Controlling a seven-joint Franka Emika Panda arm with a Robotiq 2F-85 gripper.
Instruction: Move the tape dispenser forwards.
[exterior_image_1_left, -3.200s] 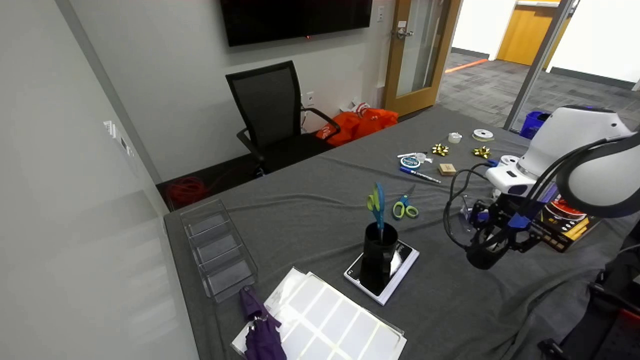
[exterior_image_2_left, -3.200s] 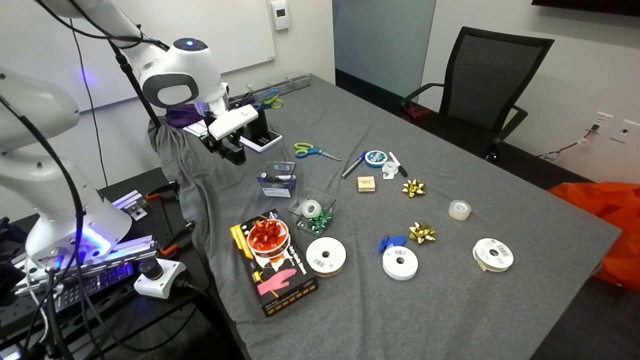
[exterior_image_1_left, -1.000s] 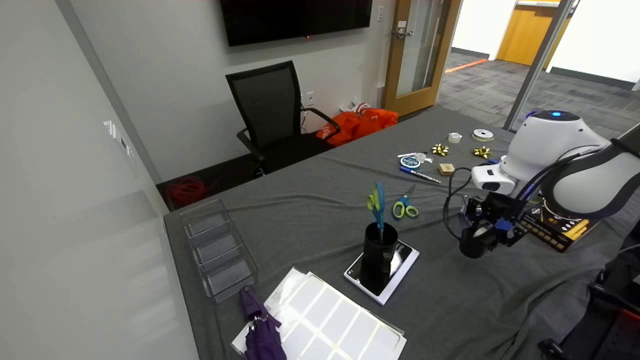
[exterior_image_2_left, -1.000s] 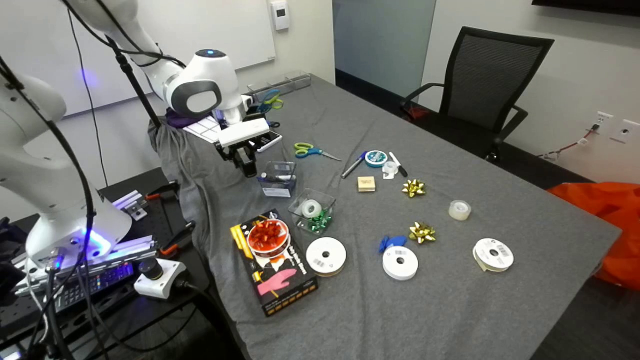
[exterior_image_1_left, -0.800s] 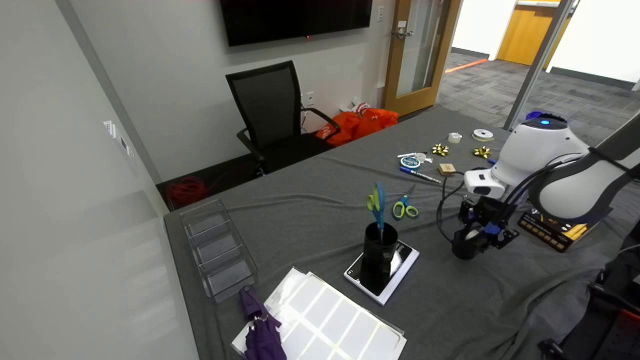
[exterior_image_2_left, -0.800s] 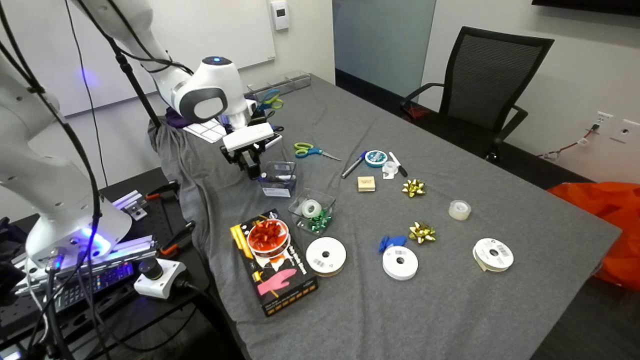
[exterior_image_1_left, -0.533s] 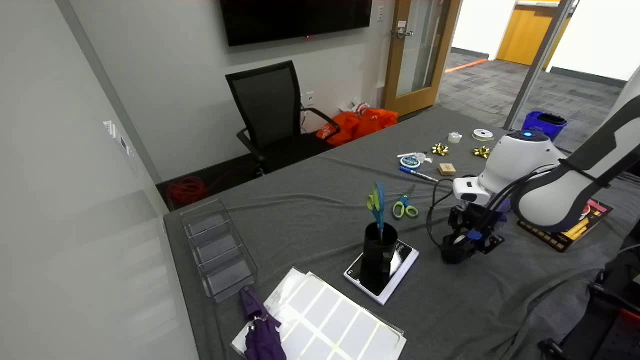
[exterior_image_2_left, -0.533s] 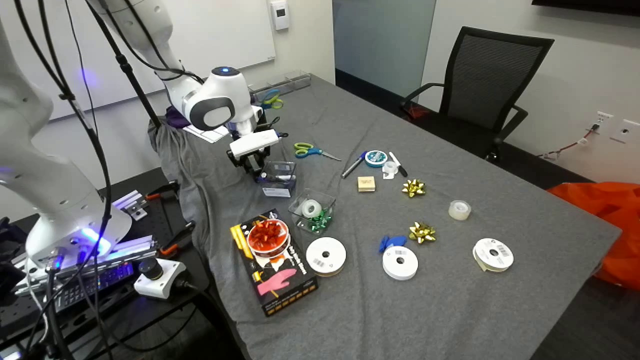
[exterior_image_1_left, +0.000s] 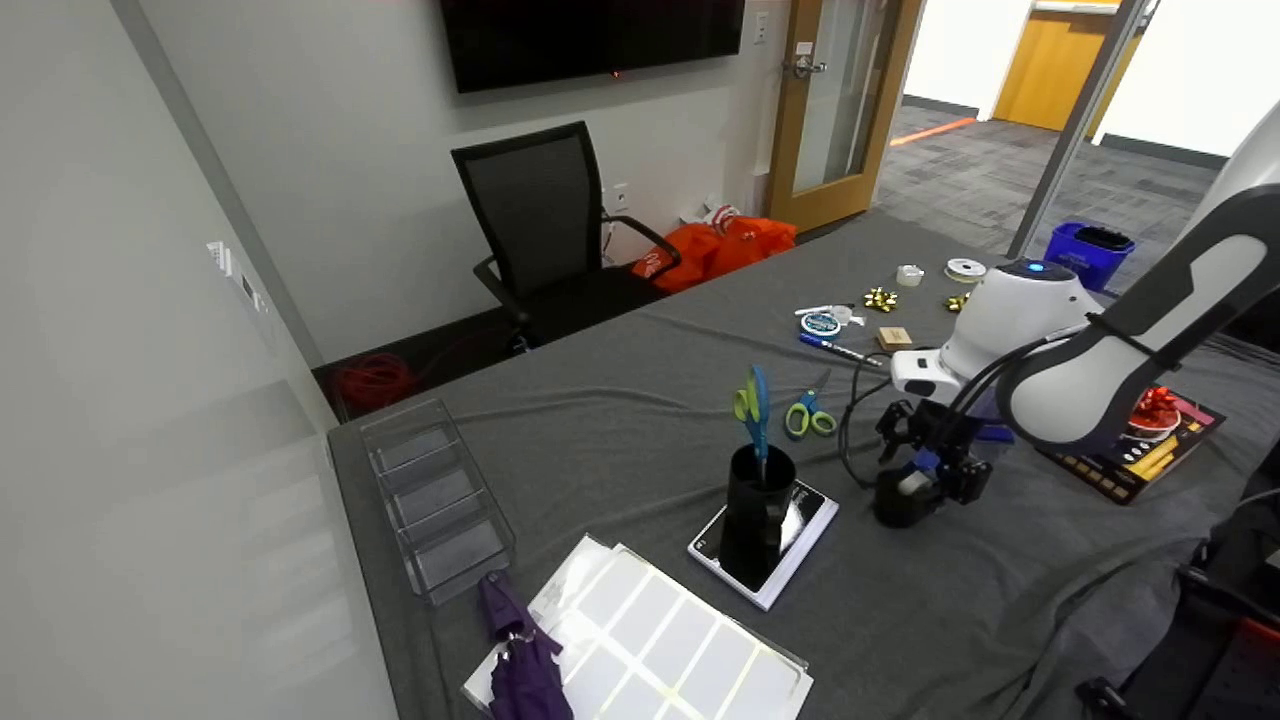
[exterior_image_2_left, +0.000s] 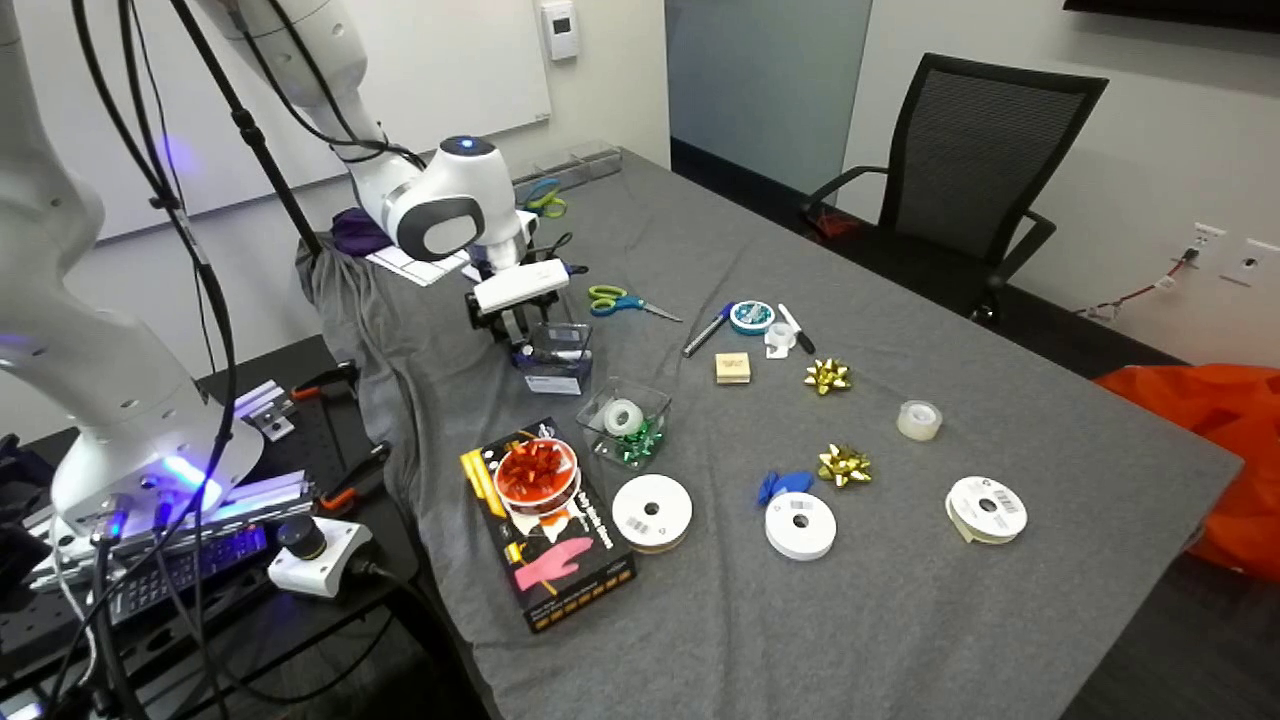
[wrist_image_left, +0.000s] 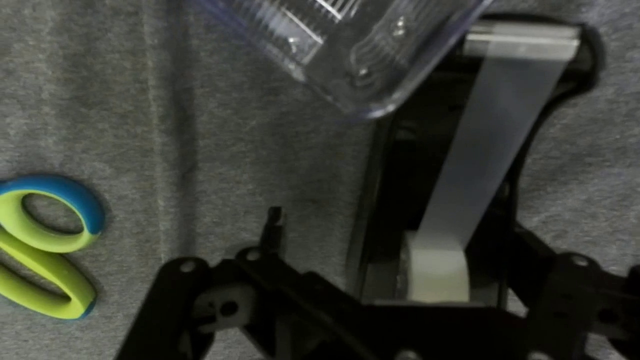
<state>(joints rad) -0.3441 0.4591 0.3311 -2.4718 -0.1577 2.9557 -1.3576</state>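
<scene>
1. Spread wide around the tape dispenser (wrist_image_left: 420, 165): gripper (wrist_image_left: 398, 222), with gray cloth (wrist_image_left: 310, 230) showing in a gap at the dispenser's left and, just beside its right, a finger (wrist_image_left: 537, 261); cannot tell if touching.
2. Lies low and black within that spread, over the cloth; in the wrist view, slants lengthwise from tape roll (wrist_image_left: 437, 272), close to the gripper's body, up and right to cutter end (wrist_image_left: 522, 45), pointing away.
3. Plain only in the wrist view: tape strip (wrist_image_left: 480, 150) from roll to cutter.
4. Just beside the dispenser, up and left in the wrist view: clear bin (wrist_image_left: 370, 107), with a corner over the dispenser's flank; mostly behind the arm (exterior_image_1_left: 1050, 400) in an exterior view.
5. Near the dispenser, left of it in an exterior view: flat box (exterior_image_1_left: 797, 525) under an upright black pen holder (exterior_image_1_left: 757, 490), both outside the wrist view.
6. Farther from the dispenser, left in the wrist view: scissors (wrist_image_left: 52, 272), handles only there, whole in both exterior views.
7. From the dispenser: broad cloth past the scissors to the edge by the chair (exterior_image_2_left: 985, 180); shorter stretch to the draped edge (exterior_image_2_left: 405, 430) beside the robot's base (exterior_image_2_left: 165, 440).
</scene>
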